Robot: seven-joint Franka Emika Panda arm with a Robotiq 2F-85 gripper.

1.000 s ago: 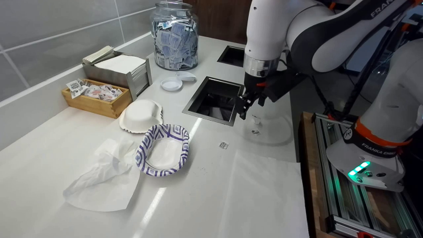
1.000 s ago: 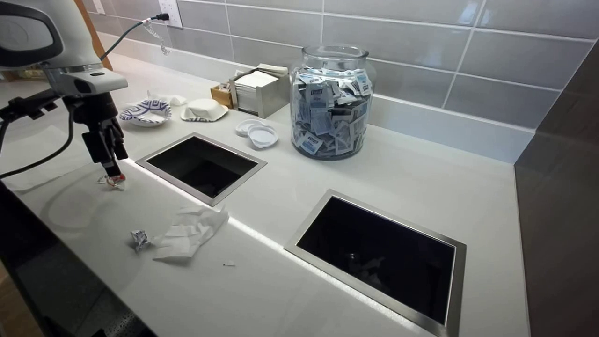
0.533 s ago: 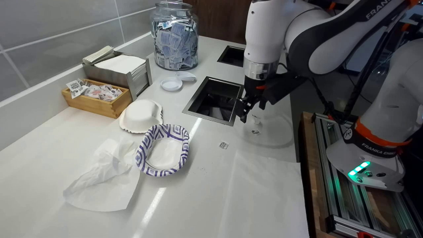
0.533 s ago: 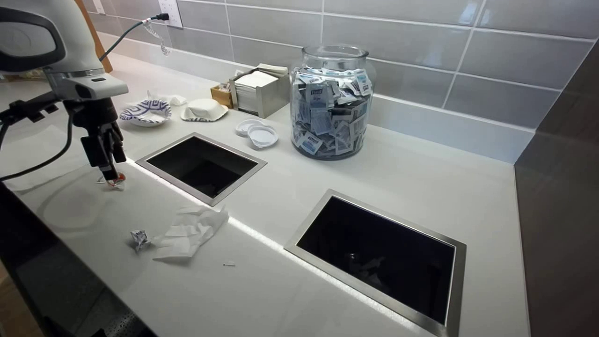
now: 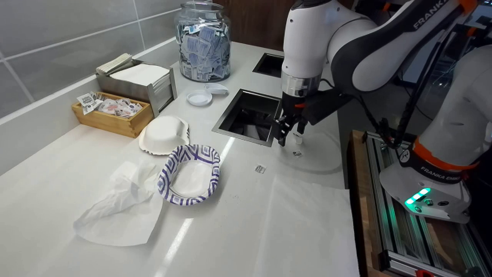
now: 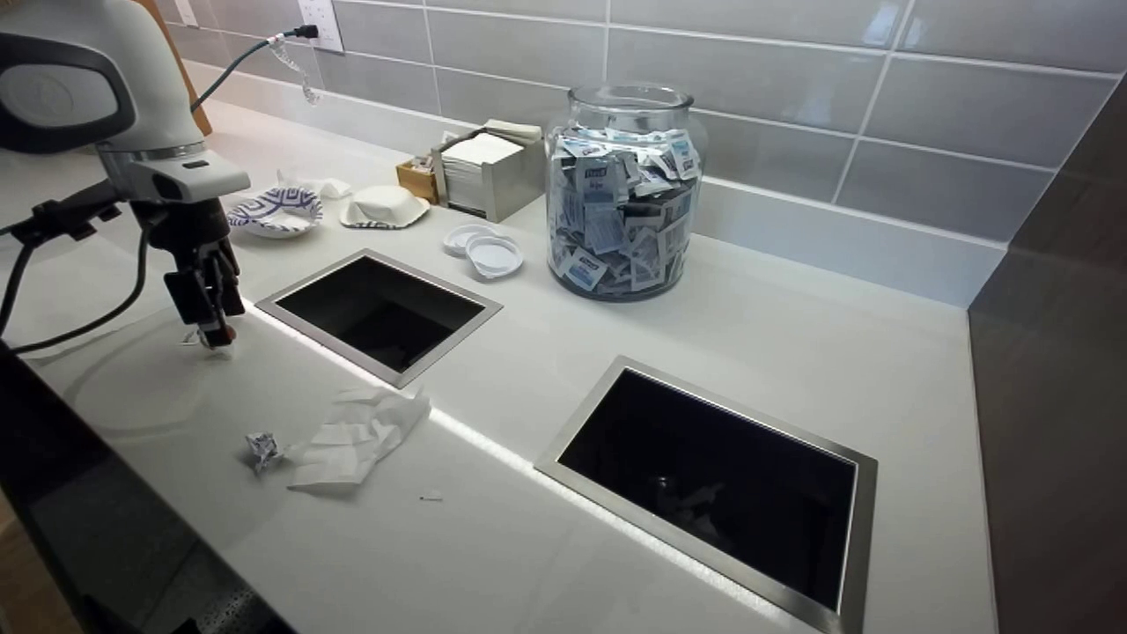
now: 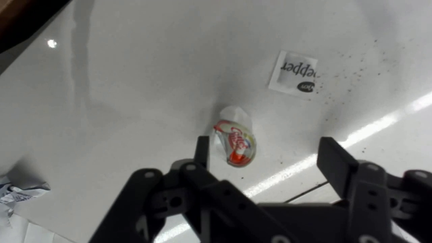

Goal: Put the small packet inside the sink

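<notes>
Small packet (image 5: pixel 298 139) lay on the white counter (image 5: pixel 238 232) in an exterior view, in the same spot as a second before, while the gripper (image 5: pixel 292 136) had come lower beside it. At six o'clock from the packet lay a pale scrap (image 5: pixel 297 154), near eight a printed scrap (image 5: pixel 260 169), with the patterned bowl (image 5: pixel 190 179) well apart beyond that. The nearer sink (image 5: pixel 246 138) sat toward ten o'clock, and the counter's outer edge ran past at three.

In an exterior view, the fingertips had dropped in front of the packet and hid most of it, where earlier more of its red had shown. A crumpled scrap (image 6: pixel 262 449) lay at five o'clock from the gripper and rumpled white paper (image 6: pixel 352 445) at four; a stretch of counter led toward the nearer sink, between two and three, with the glass jar (image 6: pixel 621 211) beyond. The farther sink (image 6: pixel 687 542) lay well apart, past three o'clock.

In the wrist view, the gripper's fingers were spread wide with the packet showing between them, gripping nothing: the one at nine o'clock was just beside it, whether touching I could not tell, while its opposite stood well apart at three. A sachet (image 7: pixel 293 75) printed "pepper" lay near at one o'clock, dark specks (image 7: pixel 379 73) farther off at two, and the counter edge cut across at ten.
</notes>
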